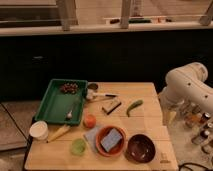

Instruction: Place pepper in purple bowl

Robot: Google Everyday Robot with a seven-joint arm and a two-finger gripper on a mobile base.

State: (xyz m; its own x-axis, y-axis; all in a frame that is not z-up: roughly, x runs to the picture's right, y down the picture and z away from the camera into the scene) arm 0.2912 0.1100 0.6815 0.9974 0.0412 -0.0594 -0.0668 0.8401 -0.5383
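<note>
White rounded arm (189, 84); pale tool (171, 116) at its lower end.

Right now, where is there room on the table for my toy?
Bare wood behind the pepper, at the far corner, and along the front edge near the white cup. Crowded around the orange bowl. The gripper hangs beside the table's right edge.

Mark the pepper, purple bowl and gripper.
green pepper (134, 106): camera view, middle of its body.
purple bowl (140, 148): camera view, bare inner floor.
gripper (171, 118): camera view, lower tip, right of the green pepper.
</note>
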